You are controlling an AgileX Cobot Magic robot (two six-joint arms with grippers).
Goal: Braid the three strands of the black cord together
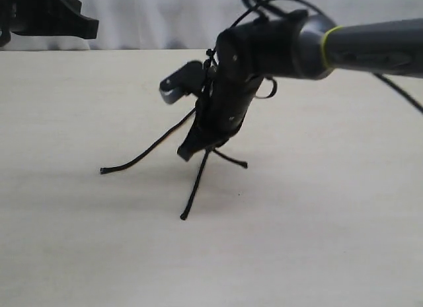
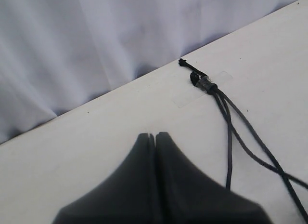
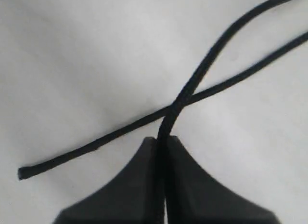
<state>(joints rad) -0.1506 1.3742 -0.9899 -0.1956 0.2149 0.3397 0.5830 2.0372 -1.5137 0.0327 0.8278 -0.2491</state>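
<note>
The bench (image 1: pixel 79 254) under the cord (image 1: pixel 196 185) is pale cream with a faint, fine grain. The cord is matte black through all three strands (image 2: pixel 229 142), with a band of clear, greyish tape (image 2: pixel 208 83) at its knotted end. Behind the cord hangs a plain bluish-white curtain (image 2: pixel 86 41), grey in its folds; the fingers (image 3: pixel 137 185) over the cord are plain black, and the arm (image 1: pixel 377 46) above it is dark grey with a thin yellow-green ring (image 1: pixel 325 46).

The black cord (image 2: pixel 207 83), taped at its knotted end, splays into three strands (image 1: pixel 194 188), two crossing.
</note>
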